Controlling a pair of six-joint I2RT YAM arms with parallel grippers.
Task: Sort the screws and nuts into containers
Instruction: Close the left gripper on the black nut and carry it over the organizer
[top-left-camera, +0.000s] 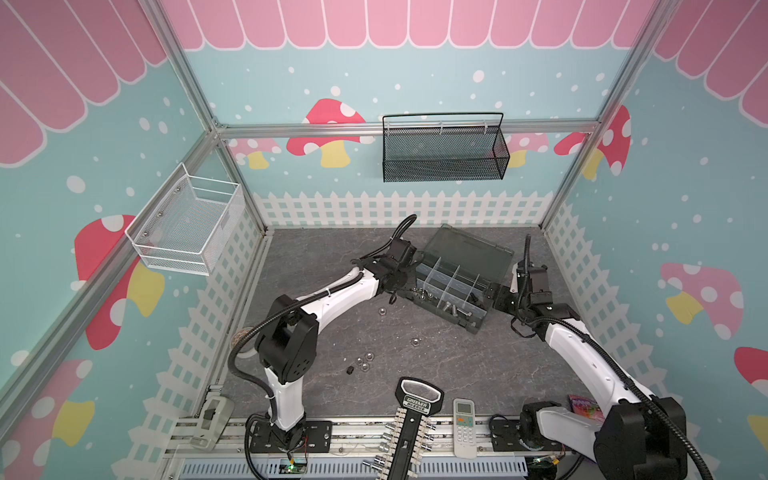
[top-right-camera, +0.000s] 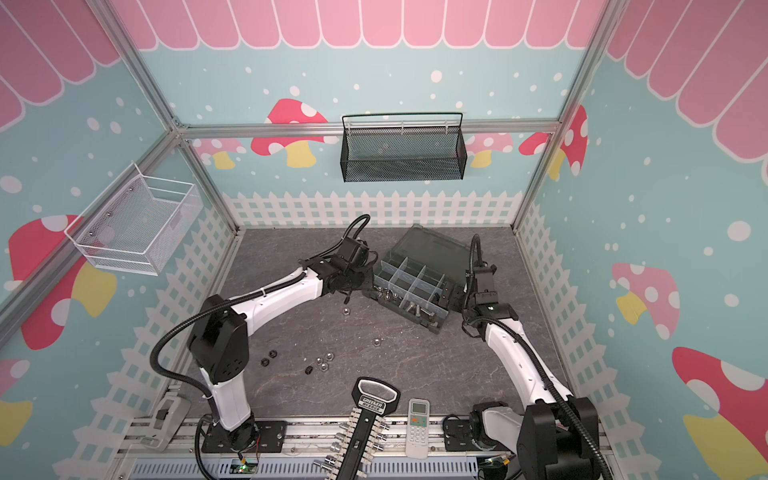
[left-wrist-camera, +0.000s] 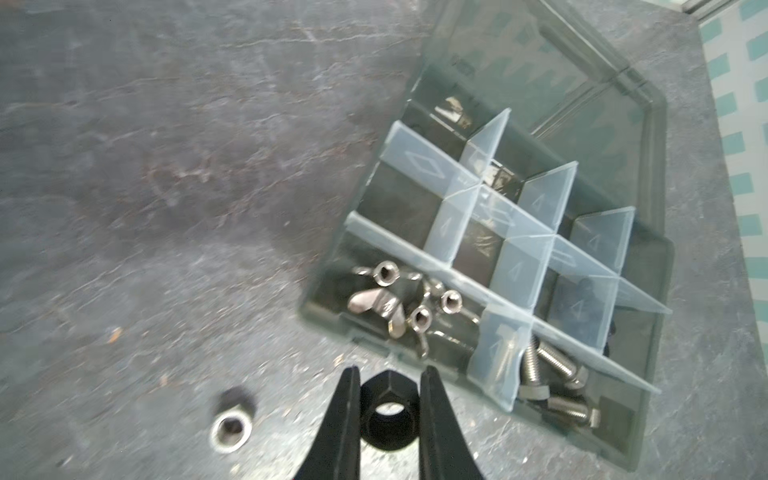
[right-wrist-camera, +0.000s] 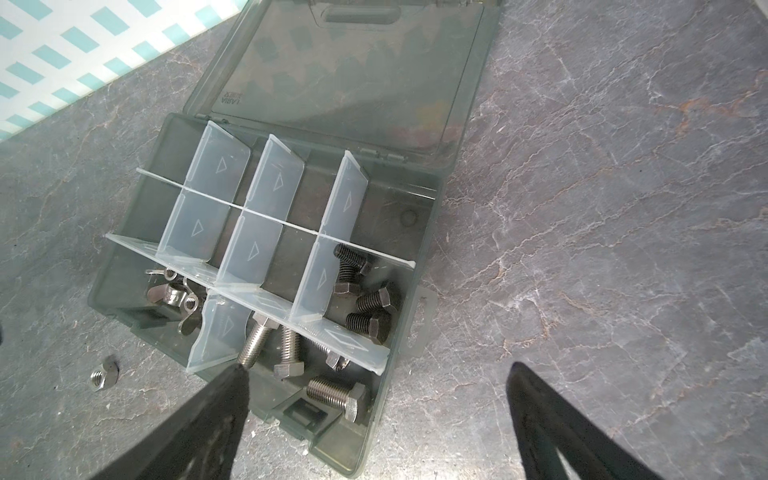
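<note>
Black nut pinched in our left end effector, arm stretched beside the organiser box near the desk's far edge; our right end effector gapes wide at its other end. Loose nuts dot grey stone; mushroom-print walls.

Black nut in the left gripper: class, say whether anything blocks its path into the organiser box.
Nothing visible does. The left gripper holds the black nut beside the organiser box; its lid folded open, only bare table between.
</note>
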